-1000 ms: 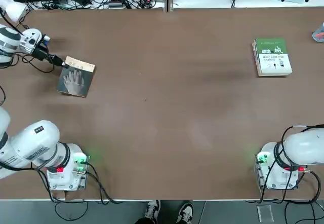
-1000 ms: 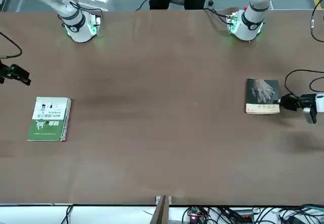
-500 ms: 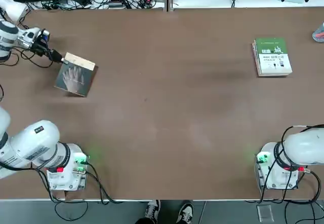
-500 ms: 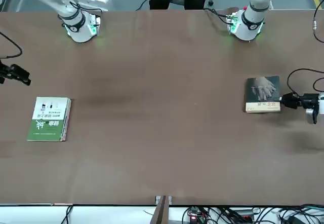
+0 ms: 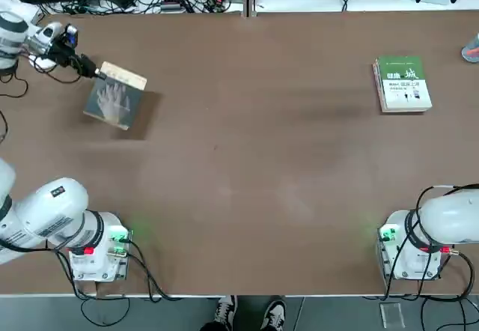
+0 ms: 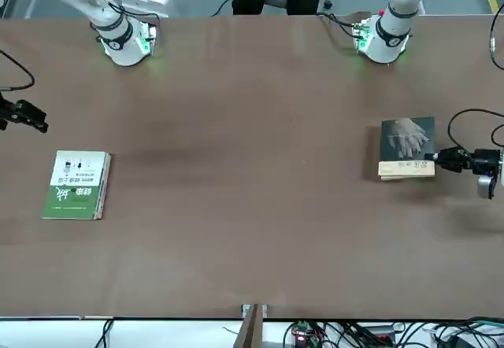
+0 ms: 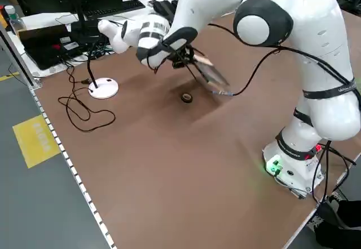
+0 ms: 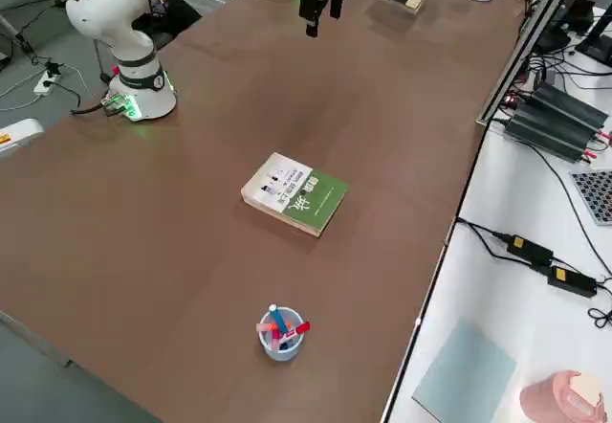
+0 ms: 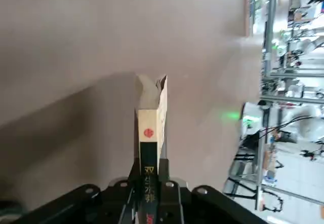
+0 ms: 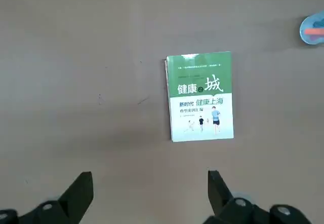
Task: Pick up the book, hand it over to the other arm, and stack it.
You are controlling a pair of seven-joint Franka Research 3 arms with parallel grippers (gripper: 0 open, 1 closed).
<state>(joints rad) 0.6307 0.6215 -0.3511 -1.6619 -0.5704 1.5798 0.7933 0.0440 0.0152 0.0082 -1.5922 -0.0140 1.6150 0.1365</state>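
Observation:
The book (image 5: 115, 100), a thin dark grey paperback with a pale hand image and a tan band, hangs tilted just above the table's far left part. My left gripper (image 5: 93, 70) is shut on its tan-band end. The left wrist view shows the book's spine (image 9: 149, 148) clamped between the fingers of that gripper (image 9: 148, 186). The front view shows the book (image 6: 407, 145) with the left gripper (image 6: 439, 159) at its edge. My right gripper (image 10: 149, 191) hovers open and empty high over the far right side of the table.
A thicker green-and-white book (image 5: 403, 84) lies flat at the far right, directly under the right gripper. A cup of pens (image 8: 279, 332) stands near the right table edge. A small dark ring (image 7: 186, 97) lies on the table under the held book. Cables run along the far edge.
The left gripper has lifted the book off the table and carried it slightly farther away; a shadow now shows beneath it. The right arm has not moved.

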